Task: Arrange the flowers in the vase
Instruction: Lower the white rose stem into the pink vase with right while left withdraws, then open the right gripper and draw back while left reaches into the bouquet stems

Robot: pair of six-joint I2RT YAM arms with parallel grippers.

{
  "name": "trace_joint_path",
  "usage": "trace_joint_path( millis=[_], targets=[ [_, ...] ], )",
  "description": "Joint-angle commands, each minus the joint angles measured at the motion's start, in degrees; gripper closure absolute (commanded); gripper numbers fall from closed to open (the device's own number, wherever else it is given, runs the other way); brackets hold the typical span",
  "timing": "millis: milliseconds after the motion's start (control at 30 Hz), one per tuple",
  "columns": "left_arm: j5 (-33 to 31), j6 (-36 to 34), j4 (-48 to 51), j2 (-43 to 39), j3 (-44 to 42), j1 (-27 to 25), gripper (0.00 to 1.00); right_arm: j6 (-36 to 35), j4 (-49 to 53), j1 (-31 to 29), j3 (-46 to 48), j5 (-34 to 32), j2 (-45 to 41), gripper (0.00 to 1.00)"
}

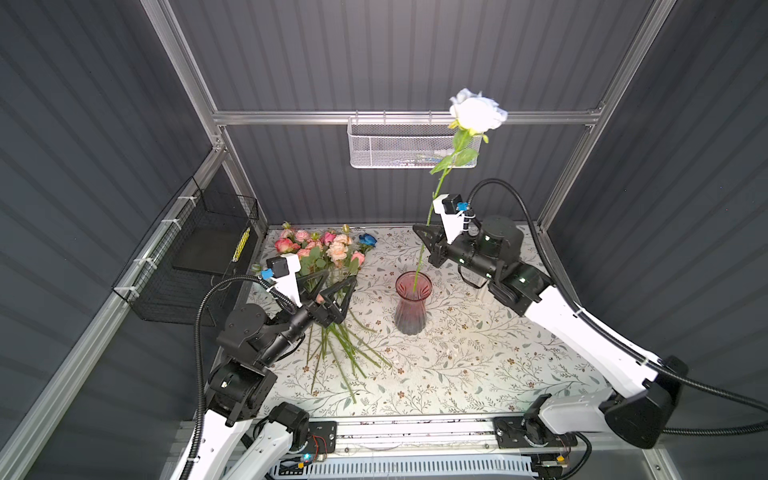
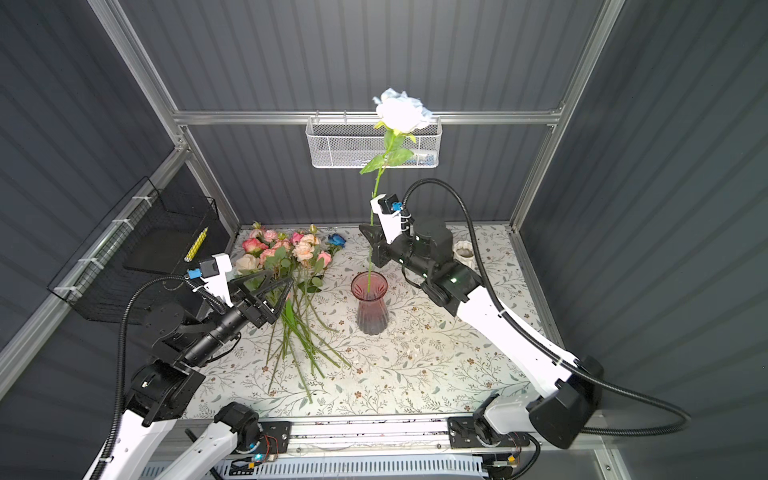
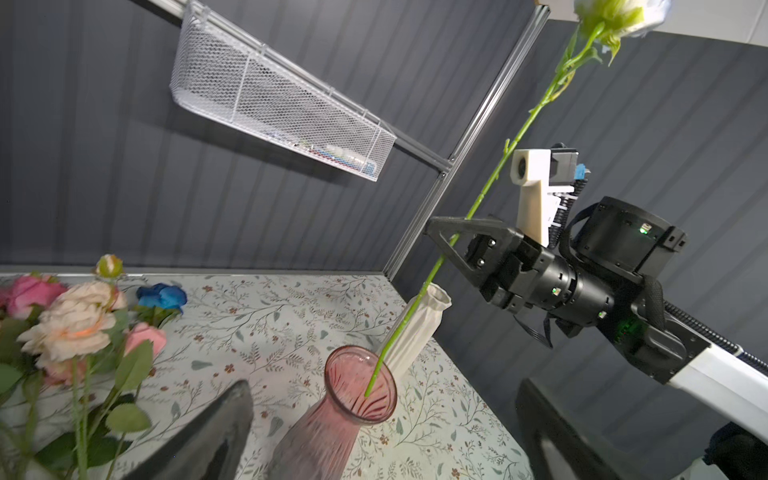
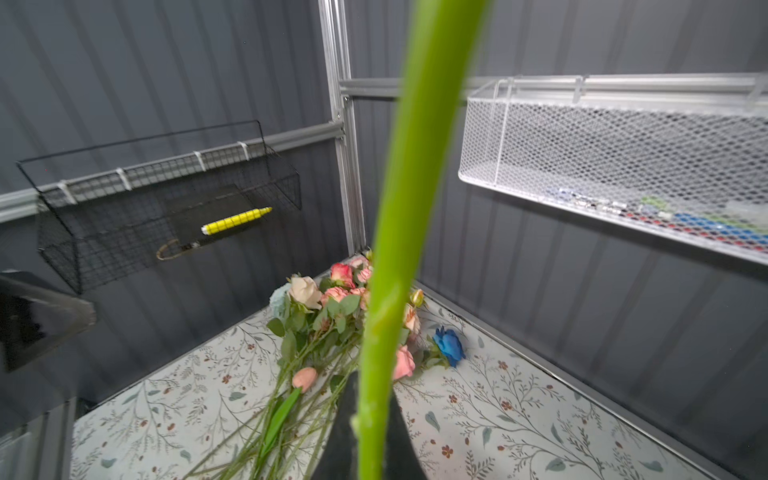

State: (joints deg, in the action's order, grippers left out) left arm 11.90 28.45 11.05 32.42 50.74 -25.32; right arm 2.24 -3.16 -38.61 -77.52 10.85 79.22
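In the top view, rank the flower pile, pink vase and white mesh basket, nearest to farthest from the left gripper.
1. flower pile, beneath the left gripper.
2. pink vase, mid-table, to its right.
3. white mesh basket, on the back wall.

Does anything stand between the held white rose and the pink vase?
Nothing visible: the right hand grips the white rose upright, its stem tip inside the mouth of the pink vase. Other flowers lie apart.

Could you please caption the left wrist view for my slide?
Right claw holds the white rose, stem tip inside the pink vase.
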Motion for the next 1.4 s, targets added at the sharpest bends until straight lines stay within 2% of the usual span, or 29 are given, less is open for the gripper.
trace_joint_path(
  millis=[0, 67, 133, 267, 333, 533, 667, 867, 1033, 1133, 1367],
  targets=[
    [-3.65, -0.55, 4.39, -2.64, -1.15, -0.07, 0.00, -0.20, -4.91, -0.11, 3.51, -1.60, 1.32, 1.00],
    [-5.36, 0.23, 6.17, -3.12, -1.83, -0.08, 0.00, 1.34, -7.24, -0.15, 7.02, -1.89, 1.24, 0.99],
    [-6.65, 0.75, 7.81, -3.33, -2.63, -0.06, 0.00, 2.51, -8.30, -0.32, 9.88, -2.35, 0.77, 0.90],
    [-7.84, 1.34, 9.62, -2.73, -3.22, -0.08, 0.00, 3.41, -8.15, -1.20, 13.35, -2.76, -1.18, 0.60],
    [-9.31, 1.75, 11.14, -1.66, -2.97, -0.03, 0.00, 4.32, -8.10, -1.38, 14.68, -2.39, -2.64, 0.49],
    [-14.33, 2.62, 14.73, 0.70, -2.49, -0.08, 0.00, 8.40, -7.65, -1.65, 17.88, -0.79, -7.15, 0.32],
    [-17.26, 2.88, 17.75, 3.30, -1.35, -0.08, 0.03, 11.86, -7.86, -1.64, 21.01, 0.51, -10.36, 0.28],
    [-25.24, 4.30, 22.71, 8.98, -1.49, -0.08, 0.23, 16.17, -8.44, -1.90, 26.86, 1.80, -18.55, 0.25],
    [-28.73, 5.57, 22.80, 14.48, -4.84, 0.72, 0.41, 17.14, -6.64, -2.62, 30.39, 1.20, -25.77, 0.25],
    [-26.70, 7.63, 22.90, 19.03, -7.31, 3.06, 0.49, 17.79, -5.76, -2.72, 32.13, 0.76, -29.26, 0.26],
    [-19.49, 12.17, 17.06, 22.15, -17.36, 3.77, 0.53, 17.37, -2.99, -2.71, 33.99, -1.42, -33.72, 0.26]
  ],
)
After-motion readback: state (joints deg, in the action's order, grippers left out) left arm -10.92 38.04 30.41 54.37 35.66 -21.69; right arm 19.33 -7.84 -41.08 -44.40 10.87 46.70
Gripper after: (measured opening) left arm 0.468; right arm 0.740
